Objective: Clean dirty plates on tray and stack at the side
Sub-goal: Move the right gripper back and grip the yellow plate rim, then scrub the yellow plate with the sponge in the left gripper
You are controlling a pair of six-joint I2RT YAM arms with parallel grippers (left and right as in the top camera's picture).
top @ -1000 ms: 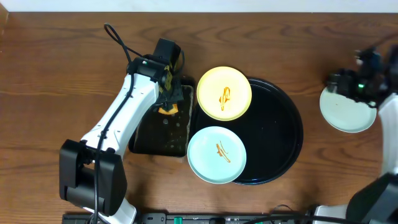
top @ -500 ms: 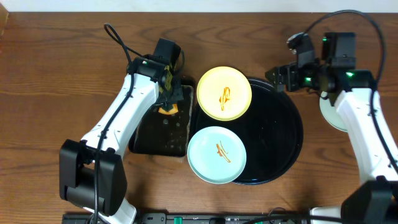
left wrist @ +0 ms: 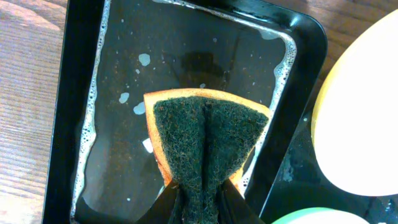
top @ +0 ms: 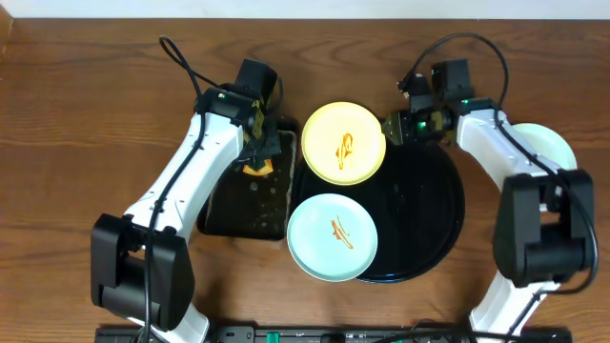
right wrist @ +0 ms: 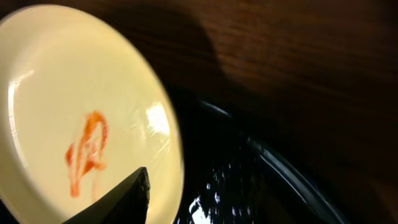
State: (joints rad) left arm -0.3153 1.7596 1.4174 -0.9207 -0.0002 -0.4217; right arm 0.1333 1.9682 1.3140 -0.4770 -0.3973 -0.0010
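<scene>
So the yellow plate [top: 343,143] sits on the upper-left rim of the tray [top: 424,205], with an orange sauce squiggle in its middle. The right gripper [top: 393,128] is right at that plate's right edge. The wrist cam only shows one finger [right wrist: 118,198] over the rim, so I can't tell how wide it's set, but the gripper is open, not gripping yet. The mint plate [top: 332,236], also sauced, is on the tray's lower-left, just beside the yellow one. The other mint plate [top: 558,145] is on the counter [top: 95,95] to the right, partly behind the arm. The left gripper [left wrist: 199,193] is pinching a sponge [left wrist: 208,130] over the wet pan [left wrist: 124,56].
</scene>
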